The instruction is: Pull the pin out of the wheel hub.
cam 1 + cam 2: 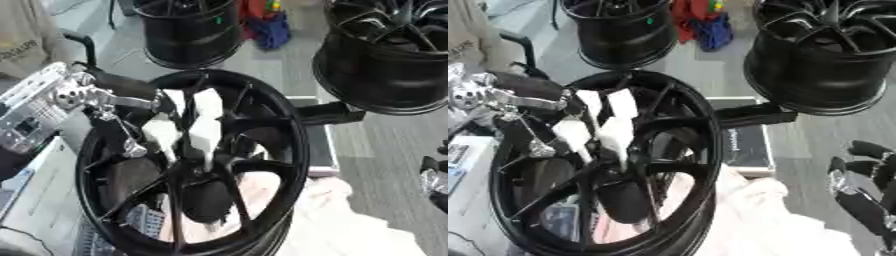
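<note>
- Grey floor (385, 145) stretches across the back of the room, with two more black wheel rims standing on it, one left of centre and one at the far right (389, 55).
- Between those rims a red and blue bundle (271, 25) lies on the floor.
- Up close, a black wheel hub (188, 160) lies face up, its spokes facing me and its rim filling the middle of the scene.
- White blocks (188, 125) stand up from the spokes near the hub's upper centre; which of these parts is the pin I cannot tell.
- From the left, the left robot hand (105, 102) reaches over the hub's upper left rim, silver at the wrist, black fingers (131, 87) laid across the spokes and touching the white pieces; whether they curl round anything I cannot tell.
- At the right edge, low down, the right robot hand (864, 185) hangs apart from the hub, its black fingers spread and holding nothing.
- A pale cloth (350, 225) lies bunched beside the hub's lower right.
- A dark flat box (741, 142) sits just behind the hub.
</note>
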`<state>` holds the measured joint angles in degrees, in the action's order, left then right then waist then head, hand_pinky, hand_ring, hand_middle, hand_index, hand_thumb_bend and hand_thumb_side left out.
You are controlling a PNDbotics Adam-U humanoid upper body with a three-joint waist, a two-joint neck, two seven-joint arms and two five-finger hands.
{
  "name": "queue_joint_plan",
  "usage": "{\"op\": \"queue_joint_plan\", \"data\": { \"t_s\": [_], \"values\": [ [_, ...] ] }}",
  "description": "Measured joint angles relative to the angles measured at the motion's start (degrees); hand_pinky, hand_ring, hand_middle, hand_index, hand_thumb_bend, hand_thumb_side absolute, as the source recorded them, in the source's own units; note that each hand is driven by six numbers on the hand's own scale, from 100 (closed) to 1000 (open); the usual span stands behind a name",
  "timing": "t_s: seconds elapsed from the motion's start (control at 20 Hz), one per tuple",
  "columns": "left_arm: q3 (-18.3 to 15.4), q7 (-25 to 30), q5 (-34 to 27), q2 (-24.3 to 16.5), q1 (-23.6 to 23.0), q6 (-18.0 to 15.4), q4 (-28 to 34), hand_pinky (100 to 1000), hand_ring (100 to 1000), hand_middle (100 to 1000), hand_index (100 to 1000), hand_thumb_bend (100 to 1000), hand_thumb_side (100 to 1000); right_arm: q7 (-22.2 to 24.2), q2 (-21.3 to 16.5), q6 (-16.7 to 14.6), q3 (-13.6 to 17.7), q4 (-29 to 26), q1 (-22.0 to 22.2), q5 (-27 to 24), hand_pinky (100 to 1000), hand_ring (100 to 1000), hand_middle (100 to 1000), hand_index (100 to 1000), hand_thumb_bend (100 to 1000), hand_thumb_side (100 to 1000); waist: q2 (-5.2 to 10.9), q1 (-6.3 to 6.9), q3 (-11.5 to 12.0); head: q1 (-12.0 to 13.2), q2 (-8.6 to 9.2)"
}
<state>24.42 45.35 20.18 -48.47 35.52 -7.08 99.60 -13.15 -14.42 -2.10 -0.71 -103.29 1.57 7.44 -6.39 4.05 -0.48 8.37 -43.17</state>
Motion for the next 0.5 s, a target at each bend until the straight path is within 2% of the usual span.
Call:
{"op": "queue_joint_plan", "data": {
  "t_s": [0.3, 0.5],
  "values": [
    [-3.68, -0.97, -2.31, -2.76, 0.65, 0.92, 3.15, 376, 422, 506, 654, 100, 100, 0.00, -0.01, 0.00, 0.01, 0.00, 0.01, 0.00, 726, 592, 653, 742, 222, 100, 0.06, 0.03, 0.07, -0.05, 0.00],
    [-8.08, -2.59, -3.38, -5.96, -1.39, 1.54, 3.95, 384, 430, 511, 663, 100, 100, -0.05, -0.02, 0.01, 0.04, 0.01, 0.02, 0.00, 726, 593, 653, 742, 223, 100, 0.07, 0.07, 0.15, -0.06, 0.06]
  ]
}}
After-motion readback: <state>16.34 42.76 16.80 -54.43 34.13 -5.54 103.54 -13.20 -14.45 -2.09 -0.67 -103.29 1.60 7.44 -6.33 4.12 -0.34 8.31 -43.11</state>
